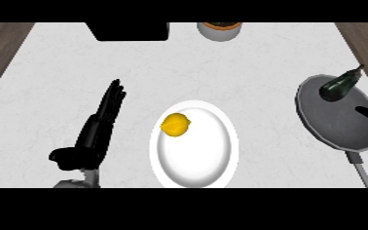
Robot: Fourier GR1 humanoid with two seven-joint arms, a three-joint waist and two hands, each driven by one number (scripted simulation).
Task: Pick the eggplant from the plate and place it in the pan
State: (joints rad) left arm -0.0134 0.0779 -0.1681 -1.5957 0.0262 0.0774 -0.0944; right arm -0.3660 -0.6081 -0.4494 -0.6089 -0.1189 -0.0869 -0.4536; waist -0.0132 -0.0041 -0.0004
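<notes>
The dark eggplant [340,86] lies in the grey pan [336,122] at the right edge, near the pan's far rim. In the middle stands the white plate [194,165], with only a yellow lemon [175,125] on its upper left part. My left hand [97,126] shows to the left of the plate, open, fingers straight and pointing away from me, holding nothing. Of my right hand, only a black fingertip appears in the head view, at the right edge over the pan.
A black appliance [129,31] and a round white container [220,30] sit at the counter's far edge. The pan's handle [359,168] runs toward the lower right corner. Wood shows beyond the counter's left and right edges.
</notes>
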